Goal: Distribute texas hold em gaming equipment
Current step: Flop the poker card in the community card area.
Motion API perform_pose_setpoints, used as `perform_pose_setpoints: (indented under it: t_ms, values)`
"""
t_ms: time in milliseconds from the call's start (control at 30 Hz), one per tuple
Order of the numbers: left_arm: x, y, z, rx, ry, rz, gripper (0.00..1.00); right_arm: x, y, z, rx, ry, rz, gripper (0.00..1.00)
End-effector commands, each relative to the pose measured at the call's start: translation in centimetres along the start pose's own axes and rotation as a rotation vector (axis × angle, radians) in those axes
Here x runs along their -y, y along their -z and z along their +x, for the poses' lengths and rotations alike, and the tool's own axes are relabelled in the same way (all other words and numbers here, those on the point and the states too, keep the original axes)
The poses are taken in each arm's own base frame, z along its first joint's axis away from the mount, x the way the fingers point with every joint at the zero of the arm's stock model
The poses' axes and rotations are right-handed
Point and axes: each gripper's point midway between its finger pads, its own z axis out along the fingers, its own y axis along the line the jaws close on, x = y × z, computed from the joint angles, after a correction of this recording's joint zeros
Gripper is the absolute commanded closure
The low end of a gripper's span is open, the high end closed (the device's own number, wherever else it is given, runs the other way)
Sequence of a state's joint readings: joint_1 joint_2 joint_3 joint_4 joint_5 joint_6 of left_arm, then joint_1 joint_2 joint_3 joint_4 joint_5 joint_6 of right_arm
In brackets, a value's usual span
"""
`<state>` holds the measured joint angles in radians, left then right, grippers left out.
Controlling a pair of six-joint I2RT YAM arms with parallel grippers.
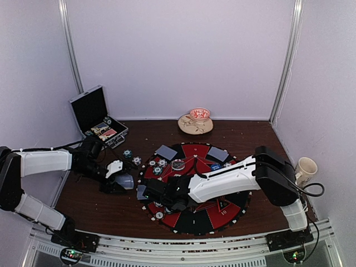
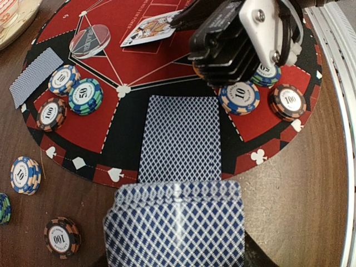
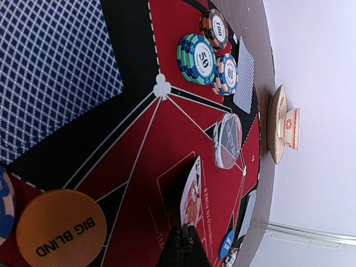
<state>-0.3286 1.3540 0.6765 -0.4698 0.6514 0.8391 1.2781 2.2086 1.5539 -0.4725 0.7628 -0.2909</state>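
My left gripper [image 1: 121, 179] is shut on a deck of blue-backed cards [image 2: 175, 225], held just off the near-left edge of the round mat [image 2: 133, 61]. One card [image 2: 181, 139] lies face down on the mat in front of the deck. My right gripper [image 3: 186, 236] is shut on a face card [image 3: 192, 192], held on edge above the red centre; it also shows in the left wrist view [image 2: 150, 28]. Chip stacks [image 2: 84, 95] [image 2: 239, 97] [image 2: 287, 102] sit on the mat, three more [image 2: 25, 175] [image 2: 62, 237] on the table. An orange Big Blind disc [image 3: 61, 228] and a blue disc [image 3: 227, 245] lie on the mat.
A clear dealer button [image 3: 228, 142] stands near the mat's centre. More face-down cards [image 1: 166, 152] [image 1: 217, 154] lie at the mat's far edge. An open black case [image 1: 97, 114] is back left, a cup on a saucer [image 1: 196, 122] at the back, a mug [image 1: 305, 168] far right.
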Motion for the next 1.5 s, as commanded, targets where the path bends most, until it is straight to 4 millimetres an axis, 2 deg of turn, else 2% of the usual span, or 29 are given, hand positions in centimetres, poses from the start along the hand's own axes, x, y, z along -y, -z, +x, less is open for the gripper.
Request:
perform_pose_setpoints:
  t_ms: [0,400,567,1033,1467]
  values:
    - [-0.4,0.1,-0.6,0.026,-0.017,-0.008,0.48,1.5,0.9,-0.2,0.046,-0.018,-0.003,1.00]
    - [-0.4,0.1,-0.7,0.027,-0.018,-0.010,0.48,2.7,1.2,0.1,0.152,-0.031,-0.074,1.00]
    - [-0.4,0.1,-0.6,0.025,-0.016,-0.008,0.48,3.1,0.7,0.4,0.183,-0.028,-0.078,1.00]
    - [-0.4,0.1,-0.6,0.025,-0.018,-0.009,0.48,1.6,-0.1,-0.9,0.230,0.016,-0.134,1.00]
    - [-0.4,0.1,-0.6,0.026,-0.019,-0.009,0.48,1.0,-1.9,-0.1,0.192,0.040,-0.116,1.00]
